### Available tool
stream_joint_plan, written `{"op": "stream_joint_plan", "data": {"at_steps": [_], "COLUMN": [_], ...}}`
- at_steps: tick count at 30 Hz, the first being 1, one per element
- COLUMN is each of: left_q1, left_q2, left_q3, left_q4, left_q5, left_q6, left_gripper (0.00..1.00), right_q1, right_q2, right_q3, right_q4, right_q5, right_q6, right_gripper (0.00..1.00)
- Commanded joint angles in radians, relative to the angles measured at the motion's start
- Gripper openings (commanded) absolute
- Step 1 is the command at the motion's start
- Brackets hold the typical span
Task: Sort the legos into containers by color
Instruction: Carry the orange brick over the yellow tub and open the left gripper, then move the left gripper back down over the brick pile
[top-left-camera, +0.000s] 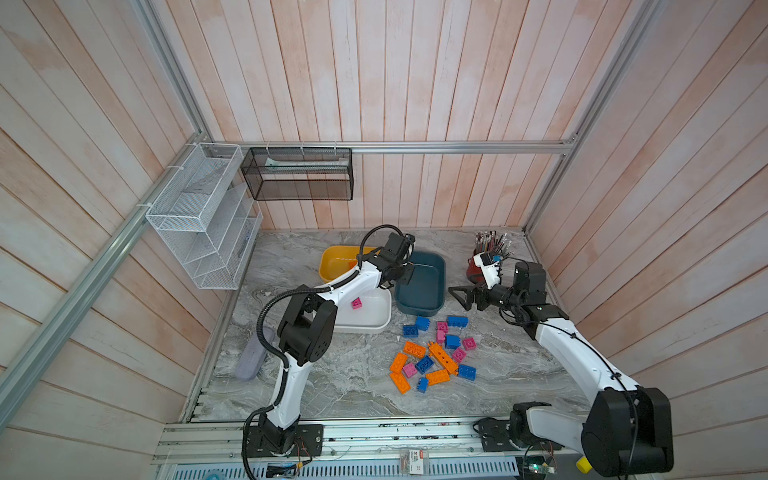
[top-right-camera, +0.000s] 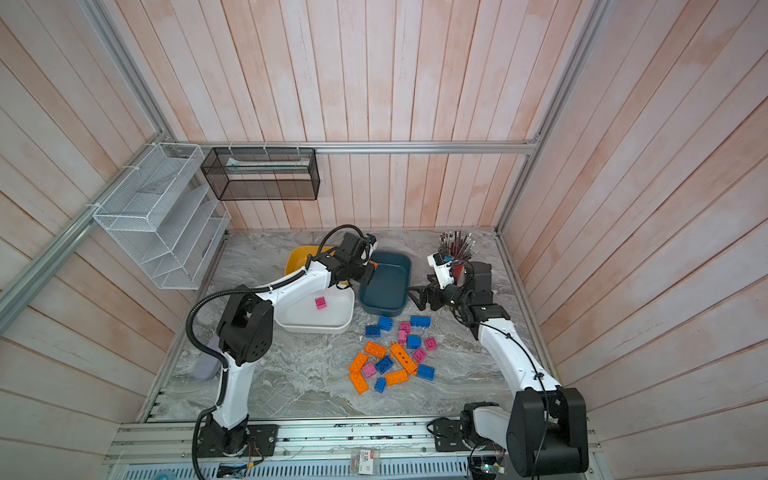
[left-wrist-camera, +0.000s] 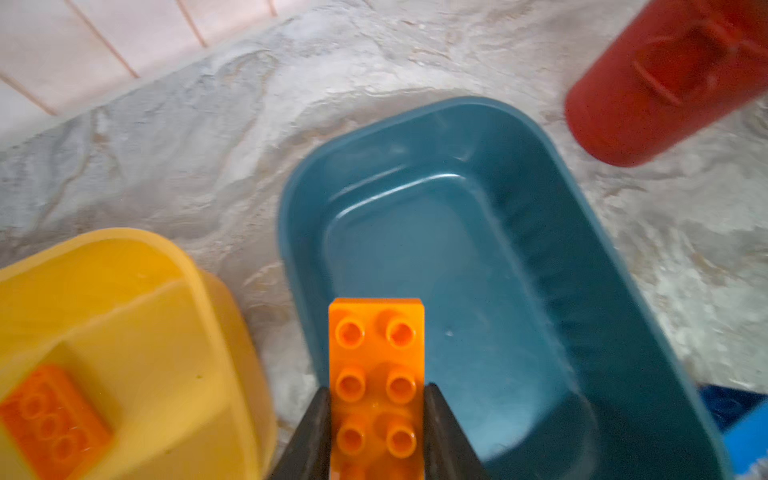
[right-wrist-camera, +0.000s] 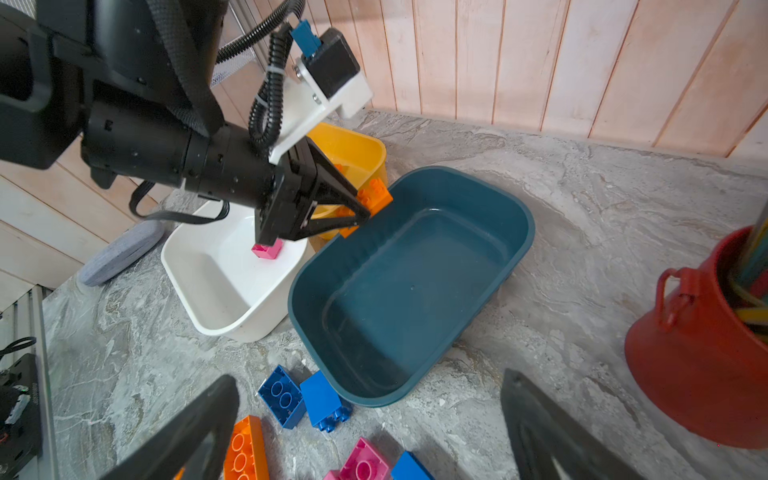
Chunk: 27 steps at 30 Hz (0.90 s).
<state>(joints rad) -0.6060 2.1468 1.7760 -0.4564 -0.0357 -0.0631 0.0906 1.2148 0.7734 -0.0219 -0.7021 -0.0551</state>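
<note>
The orange brick (left-wrist-camera: 376, 332) is hanging in the air over the rim of the teal tub (left-wrist-camera: 457, 270), on that tub's side which is facing the yellow tub (left-wrist-camera: 145, 332). The left gripper (left-wrist-camera: 377, 388) is clamping it across its narrow width. The two dark fingers are pressing on the smooth long walls and the studs are showing toward the wrist camera.

To my eye this brick is behaving as a light, hollow and stiff piece of plastic. It is not bending under the squeeze, and I am expecting that a fall would make it bounce, not break. The side walls are looking glossy, so a grip on the flat long walls, near the middle of the length, is seeming the safest place. The studded top would be giving a poor hold.

Another orange brick (left-wrist-camera: 50, 419) is lying inside the yellow tub beside the teal tub, so I am judging that the held one belongs there. The teal tub itself is holding nothing. The white tub (right-wrist-camera: 216, 282), touching the teal tub, is holding one pink brick (right-wrist-camera: 266, 249). The loose legos (top-left-camera: 436, 353) are lying just in front of the teal tub. The right gripper (right-wrist-camera: 368, 384) is hovering near the teal tub's other side with jaws spread wide, holding nothing.
</note>
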Motion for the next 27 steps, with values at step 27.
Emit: {"op": "stream_joint_plan", "data": {"at_steps": [27], "left_q1": [0.204], "left_q2": [0.069], "left_q3": [0.047], "left_q4": [-0.098], "left_q5": [-0.057], "left_q6": [0.030], "left_gripper": [0.57], "right_q1": [0.002], "right_q2": [0.061], "right_q3": [0.056], "right_q4": [0.051], "right_q5": [-0.045], "right_q6": [0.053], "right_gripper": [0.98]}}
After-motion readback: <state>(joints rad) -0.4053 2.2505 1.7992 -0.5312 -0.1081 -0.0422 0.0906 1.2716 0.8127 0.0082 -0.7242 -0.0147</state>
